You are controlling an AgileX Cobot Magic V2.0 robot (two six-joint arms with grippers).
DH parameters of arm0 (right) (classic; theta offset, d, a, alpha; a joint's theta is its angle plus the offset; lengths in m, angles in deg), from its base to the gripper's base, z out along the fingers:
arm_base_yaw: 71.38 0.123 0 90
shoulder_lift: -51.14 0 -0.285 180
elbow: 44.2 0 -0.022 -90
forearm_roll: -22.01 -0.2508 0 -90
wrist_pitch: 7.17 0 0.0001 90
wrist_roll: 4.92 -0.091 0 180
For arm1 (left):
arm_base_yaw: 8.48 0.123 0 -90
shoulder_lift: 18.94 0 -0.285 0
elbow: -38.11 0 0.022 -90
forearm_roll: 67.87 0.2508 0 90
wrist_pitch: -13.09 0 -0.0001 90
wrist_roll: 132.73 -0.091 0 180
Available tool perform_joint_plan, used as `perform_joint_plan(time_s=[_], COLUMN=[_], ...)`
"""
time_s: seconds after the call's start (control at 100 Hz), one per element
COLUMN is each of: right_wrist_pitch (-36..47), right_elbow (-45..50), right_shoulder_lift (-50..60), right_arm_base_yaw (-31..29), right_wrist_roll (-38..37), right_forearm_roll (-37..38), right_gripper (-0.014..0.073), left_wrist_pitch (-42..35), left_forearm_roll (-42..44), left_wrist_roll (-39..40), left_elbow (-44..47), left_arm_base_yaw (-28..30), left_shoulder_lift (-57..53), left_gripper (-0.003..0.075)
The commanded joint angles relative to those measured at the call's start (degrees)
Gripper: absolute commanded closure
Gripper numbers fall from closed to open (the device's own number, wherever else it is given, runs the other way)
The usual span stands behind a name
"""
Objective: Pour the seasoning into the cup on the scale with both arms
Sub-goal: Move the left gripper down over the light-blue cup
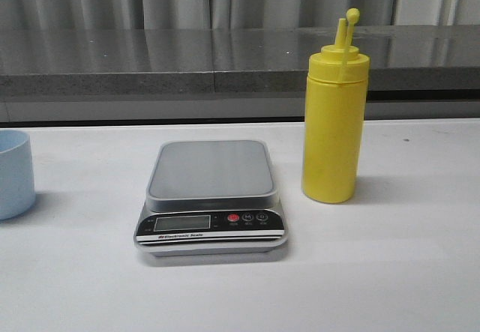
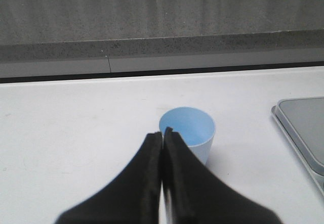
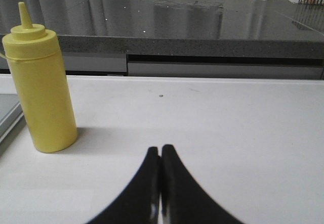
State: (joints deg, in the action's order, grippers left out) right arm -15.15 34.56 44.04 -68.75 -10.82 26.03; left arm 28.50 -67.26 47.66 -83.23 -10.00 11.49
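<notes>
Yellow squeeze bottle [image 1: 334, 115] stands tall right of the scale [image 1: 211, 197], so an off-centre grab could topple it; light blue cup [image 2: 190, 131] sits on the counter [image 1: 390, 272] left, half cropped in front view; left gripper [image 2: 163, 135] and right gripper [image 3: 160, 151] both closed, empty; LCD unreadable.

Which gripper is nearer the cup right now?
Left. The left gripper, shut and empty, sits just short of the cup. The right gripper, also shut, is off by the seasoning bottle, beyond the scale.
</notes>
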Motion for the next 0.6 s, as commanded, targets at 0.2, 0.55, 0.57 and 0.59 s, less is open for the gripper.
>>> perform_joint_plan(time_s=[0.2,0.55,0.57,0.59], right_wrist_pitch=[4.52,4.52,4.52,4.52], right_elbow=[-1.2,-1.2,-1.2,-1.2], right_shoulder_lift=[1.11,1.11,1.11,1.11], right_arm_base_yaw=[-0.43,-0.43,-0.43,-0.43], right_wrist_roll=[0.59,0.59,0.59,0.59], right_forearm_roll=[0.72,0.72,0.72,0.72], right_gripper=[0.0662,0.0662,0.0662,0.0662], left_wrist_pitch=[-1.74,12.3,12.83,13.27], left_forearm_roll=[-3.49,-4.62,-4.5,-4.39], left_wrist_roll=[0.55,0.55,0.55,0.55], left_elbow=[-14.98,-32.12,-33.07,-33.96], left_arm_base_yaw=[0.11,0.11,0.11,0.11], left_shoulder_lift=[19.16,38.33,39.36,40.37], left_gripper=[0.074,0.074,0.074,0.074])
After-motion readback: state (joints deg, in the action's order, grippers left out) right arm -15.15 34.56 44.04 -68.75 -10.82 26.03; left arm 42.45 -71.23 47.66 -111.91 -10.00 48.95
